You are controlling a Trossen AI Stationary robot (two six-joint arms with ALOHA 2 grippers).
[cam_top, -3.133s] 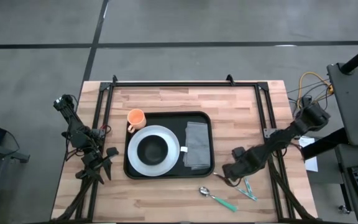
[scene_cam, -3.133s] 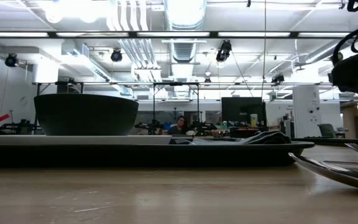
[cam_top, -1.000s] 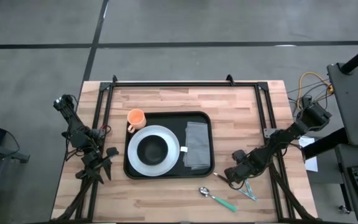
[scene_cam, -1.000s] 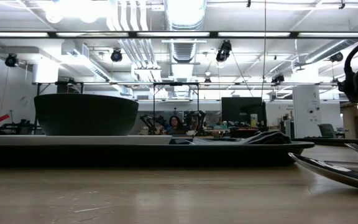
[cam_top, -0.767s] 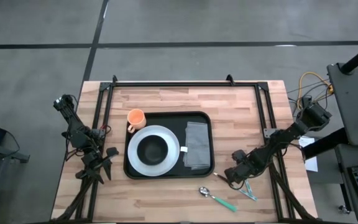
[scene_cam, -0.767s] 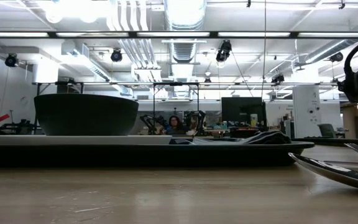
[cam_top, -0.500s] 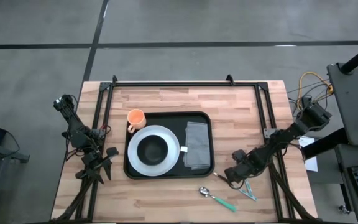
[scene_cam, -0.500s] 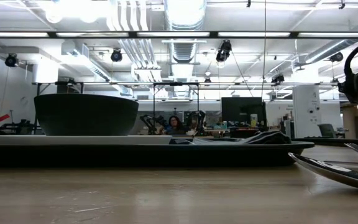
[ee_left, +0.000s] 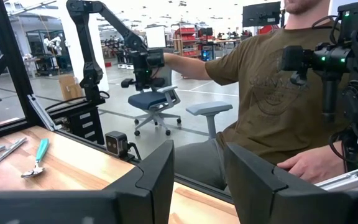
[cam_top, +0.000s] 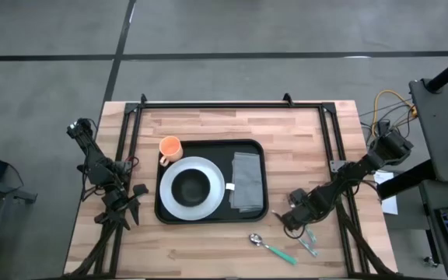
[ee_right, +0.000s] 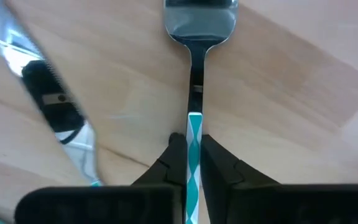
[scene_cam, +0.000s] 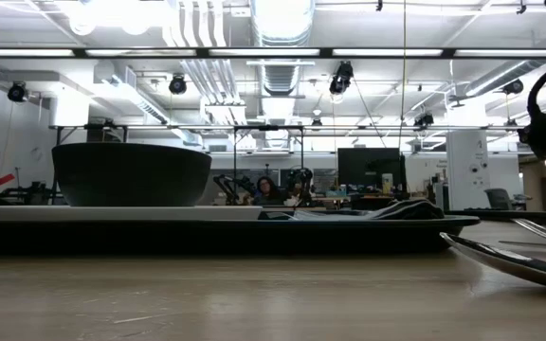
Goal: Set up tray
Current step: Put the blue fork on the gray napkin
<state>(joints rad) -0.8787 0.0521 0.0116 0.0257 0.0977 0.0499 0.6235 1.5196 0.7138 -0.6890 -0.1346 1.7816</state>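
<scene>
Fingers [ee_right: 174,163] of the right gripper [cam_top: 292,222] pinch a fork's [ee_right: 195,68] teal handle beside a knife [ee_right: 55,106], right of the tray [cam_top: 211,146] mid-table holding plate [cam_top: 171,173], bowl [cam_top: 191,187], napkin [cam_top: 246,180]. Left gripper [ee_left: 197,177] waits, fingers apart.

Legible text: none. Only one item carries any print, namely the olive-green short-sleeved T-shirt [ee_left: 272,93] worn by the person seated beyond the table's edge; it bears a faint, darker round emblem on the chest, with lettering too dim to make out. Dark monitor screens [scene_cam: 368,169] in the far room show no readable characters. No labels, brands, numbers or signs can be read on anything lying on the table.
</scene>
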